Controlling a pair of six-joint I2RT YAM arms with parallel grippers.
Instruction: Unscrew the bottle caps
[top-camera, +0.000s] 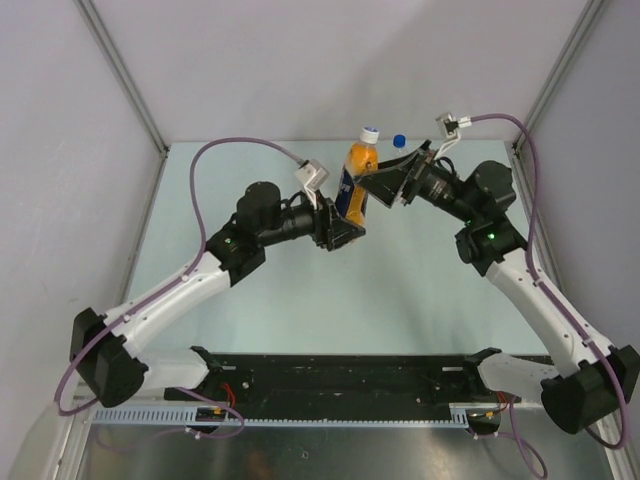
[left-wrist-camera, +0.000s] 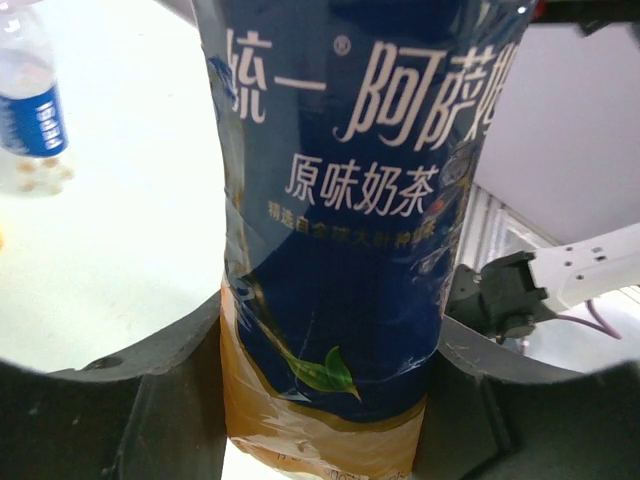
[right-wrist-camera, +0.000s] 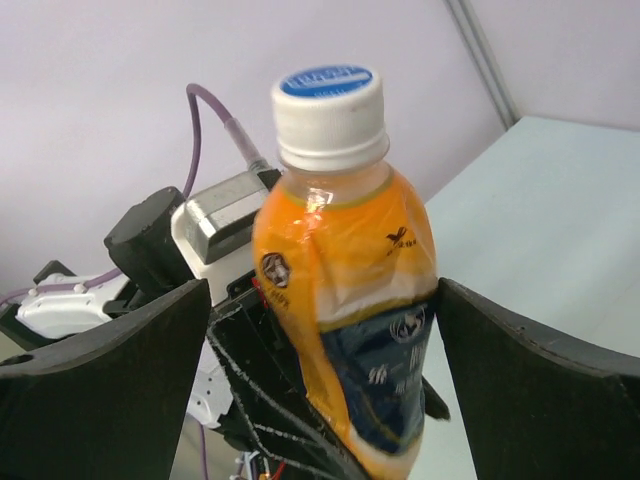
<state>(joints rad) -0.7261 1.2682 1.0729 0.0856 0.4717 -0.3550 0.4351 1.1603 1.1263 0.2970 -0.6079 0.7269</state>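
The left gripper (left-wrist-camera: 328, 380) is clenched on the lower part of the orange bottle (right-wrist-camera: 345, 270), at the upper middle of the top view. The right gripper (right-wrist-camera: 320, 370) is released, with its fingers wide apart on both sides of the bottle. The white cap (right-wrist-camera: 328, 110) seems fully on, so the unscrewing is not yet done.

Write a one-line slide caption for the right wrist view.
Open right gripper flanks the orange bottle, its white cap still on, while the left gripper clamps the lower body.
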